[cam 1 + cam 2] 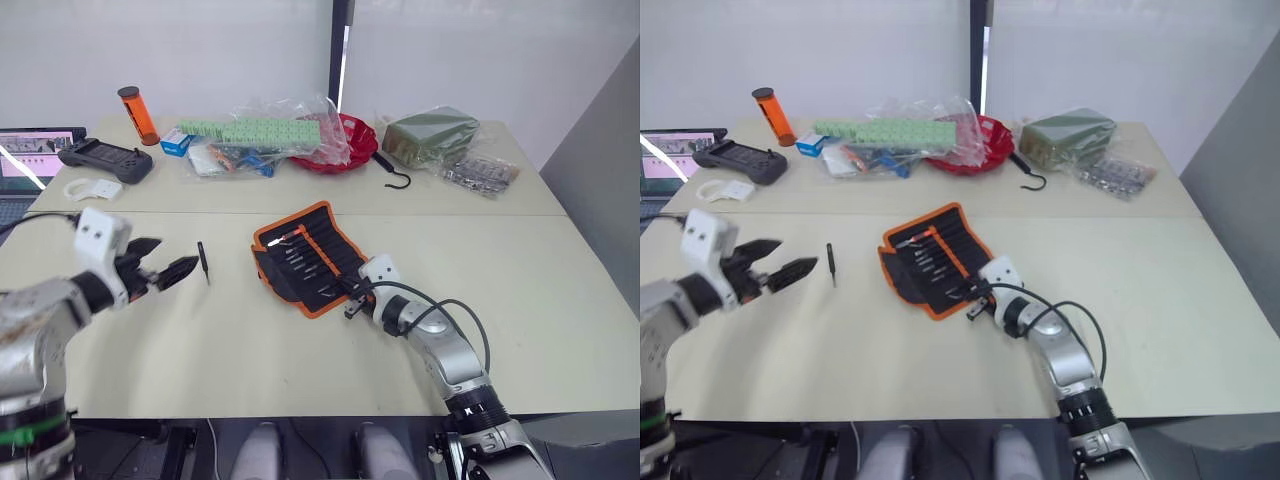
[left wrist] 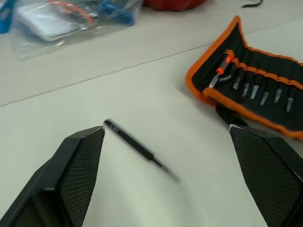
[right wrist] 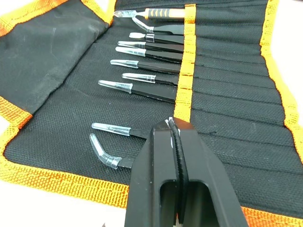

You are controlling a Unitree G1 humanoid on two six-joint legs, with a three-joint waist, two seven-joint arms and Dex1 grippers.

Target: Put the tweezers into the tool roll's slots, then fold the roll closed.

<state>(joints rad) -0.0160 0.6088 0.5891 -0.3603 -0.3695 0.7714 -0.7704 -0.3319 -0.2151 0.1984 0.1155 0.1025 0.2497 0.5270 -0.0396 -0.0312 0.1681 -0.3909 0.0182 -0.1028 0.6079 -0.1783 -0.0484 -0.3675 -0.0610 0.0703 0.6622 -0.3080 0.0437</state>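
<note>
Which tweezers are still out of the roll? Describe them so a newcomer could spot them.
On the beige table, look to the left of the open tool roll, toward the left gripper. The loose tweezers lie alone on bare tabletop, slim and black, while the others sit tucked in the roll's slots.

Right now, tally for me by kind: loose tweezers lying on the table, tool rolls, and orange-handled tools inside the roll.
loose tweezers: 1
tool roll: 1
orange-handled tool: 1
Total: 3
</note>
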